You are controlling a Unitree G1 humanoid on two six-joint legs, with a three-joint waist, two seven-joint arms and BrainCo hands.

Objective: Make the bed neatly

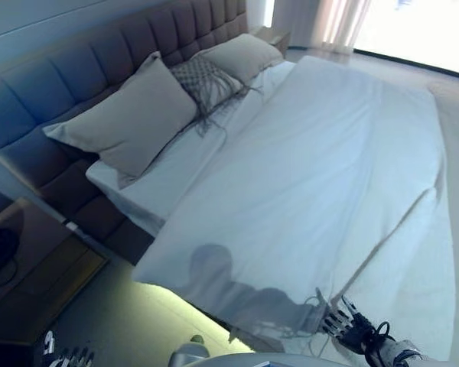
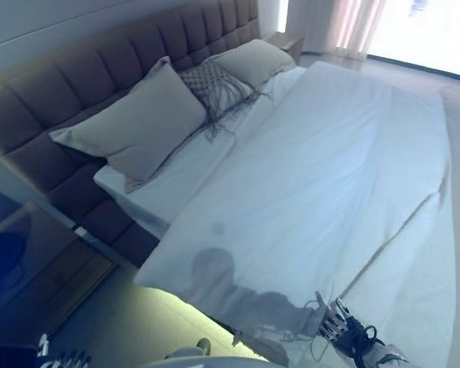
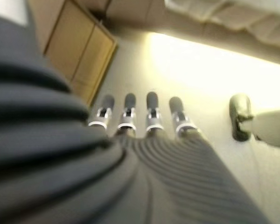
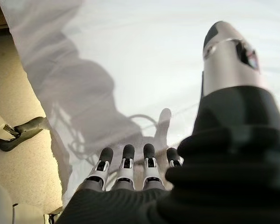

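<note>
I am smoothing the white duvet (image 1: 321,176), spread across the bed's centre and right. My right hand (image 1: 350,327), lower right, is hovering above the bed, fingers straight. Left hand (image 1: 69,357), lower left, is moving quickly, fingers spread. Next I judge wrinkles near the edge need sweeping outward.

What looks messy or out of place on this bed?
The white duvet lies askew, its near corner bunched and wrinkled by the right hand, which hovers open above it. Near the headboard a strip of sheet is uncovered. The grey fringed cushion sits wedged between two pillows, fringe straggling.
</note>
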